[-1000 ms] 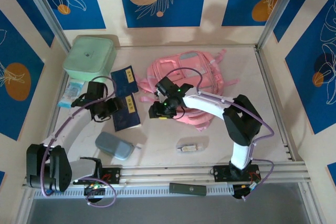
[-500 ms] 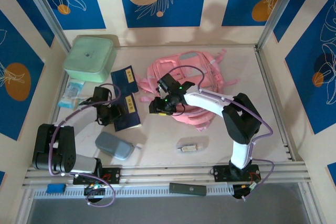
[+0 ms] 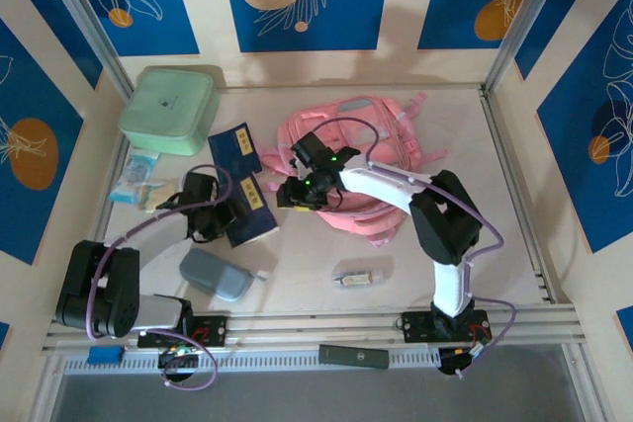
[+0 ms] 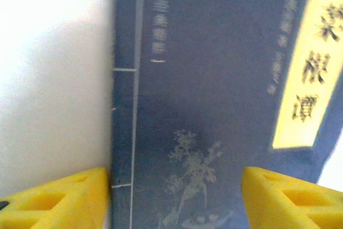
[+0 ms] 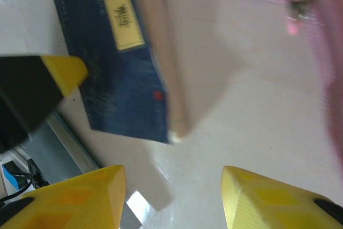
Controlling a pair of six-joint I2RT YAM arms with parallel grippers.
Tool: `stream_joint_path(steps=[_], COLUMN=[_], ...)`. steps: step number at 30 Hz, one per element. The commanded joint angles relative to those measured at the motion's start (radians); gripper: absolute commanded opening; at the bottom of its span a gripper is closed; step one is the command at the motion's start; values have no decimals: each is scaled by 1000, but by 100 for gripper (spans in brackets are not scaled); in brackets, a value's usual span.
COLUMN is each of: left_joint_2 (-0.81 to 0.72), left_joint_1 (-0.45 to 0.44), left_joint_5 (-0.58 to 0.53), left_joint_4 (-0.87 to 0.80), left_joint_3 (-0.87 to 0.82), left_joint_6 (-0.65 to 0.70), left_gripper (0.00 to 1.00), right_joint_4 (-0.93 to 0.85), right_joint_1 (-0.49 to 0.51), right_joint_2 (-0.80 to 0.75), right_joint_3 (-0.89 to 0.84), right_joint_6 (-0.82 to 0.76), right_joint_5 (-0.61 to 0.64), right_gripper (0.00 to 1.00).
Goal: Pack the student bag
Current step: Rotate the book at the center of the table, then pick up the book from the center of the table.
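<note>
While its fingers stand apart with nothing pinched, the left end effector (image 4: pixel 174 202) hangs low over a navy book (image 4: pixel 203 105). One yellow fingertip (image 4: pixel 53 199) sits at the spine edge, the other over the cover. Whether either pad bears on the book: cannot tell.

Right end effector (image 5: pixel 171 197): also released, bare tabletop (image 3: pixel 297 264) between its fingertips. It sits between that book and the left edge of the student bag (image 3: pixel 401 150), close to both.

Bag lies flat, centre-far on the tabletop, straps trailing to the far right. The right arm reaches across its near half. A zip pull (image 5: pixel 295 9) shows in the right wrist view; whether the zip is open or closed is not clear.

Handling, my estimate:
- Soft, limp fabric, probably light while unfilled. Likely to sag, fold and slide if pushed.
- Best hold: a pinch of the fabric rim beside the zip, or a strap. Avoid the broad panels.
- One end effector would need to lift the mouth while the other feeds items in.

Further out: second navy book (image 3: pixel 235 150) just beyond the first, mint-green box (image 3: pixel 170 109) at far left, grey-blue pouch (image 3: pixel 216 274) near left.
</note>
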Motion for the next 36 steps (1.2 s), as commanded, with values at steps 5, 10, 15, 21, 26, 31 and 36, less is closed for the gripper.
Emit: stream_joint_path(steps=[5, 10, 15, 21, 26, 31, 36], left_joint_2=[-29, -38, -10, 34, 49, 73, 82], left_joint_1=[-25, -24, -26, -29, -29, -29, -30], left_joint_5=[-20, -26, 38, 66, 46, 54, 54], left_joint_4=[-103, -91, 5, 57, 52, 68, 71], left_joint_3=[40, 16, -14, -24, -24, -28, -29], left_joint_6=[39, 35, -4, -23, -13, -13, -10], left_gripper=[66, 67, 66, 65, 65, 64, 64], right_joint_4=[-56, -106, -113, -103, -106, -111, -121], right_joint_1=[48, 55, 53, 57, 64, 84, 89], right_joint_2=[158, 216, 260, 299, 330, 327, 308], right_joint_3=[160, 226, 251, 281, 312, 335, 347], right_joint_6=[-33, -58, -70, -83, -86, -104, -115], right_joint_5=[1, 86, 88, 55, 23, -8, -14], right_gripper=[54, 58, 60, 63, 64, 63, 64])
